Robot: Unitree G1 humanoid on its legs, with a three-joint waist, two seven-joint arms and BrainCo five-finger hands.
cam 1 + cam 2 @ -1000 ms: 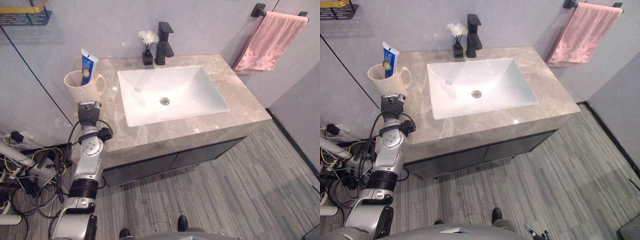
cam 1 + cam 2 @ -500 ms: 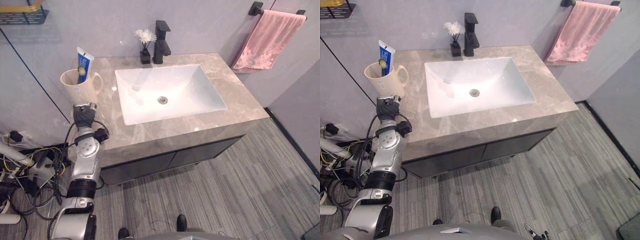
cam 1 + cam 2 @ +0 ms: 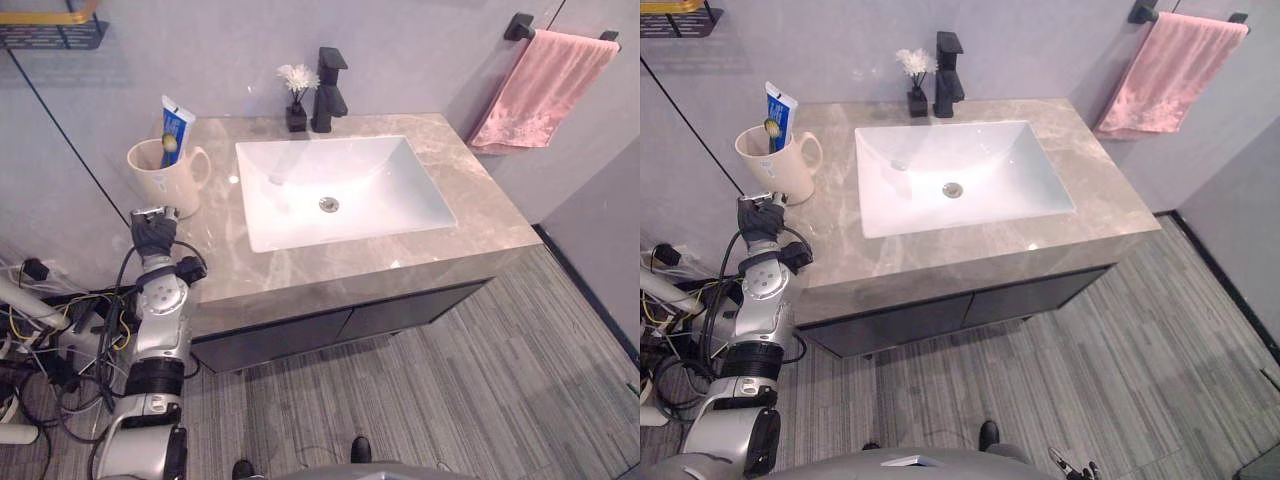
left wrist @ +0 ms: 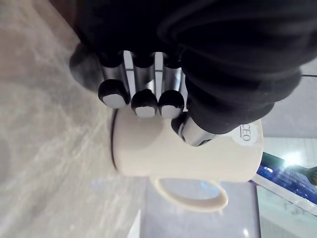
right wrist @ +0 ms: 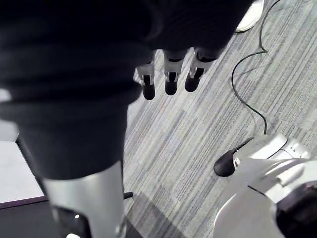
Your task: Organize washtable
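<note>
The mug [image 3: 160, 185] with toothpaste [image 3: 176, 125] stands on the bench [image 3: 300, 275] left of the sink [image 3: 400, 180], the left robot hand [image 3: 153, 232] sits there too, closed and empty, the right robot hand [image 5: 171, 82] hangs loose, so tidying seems nearly done.

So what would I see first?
Probably the big white sink in the middle of the grey counter, and the pink towel on the wall to its right. Then the cream mug with a toothpaste tube at the counter's left end, the robot's left hand close by it.
</note>
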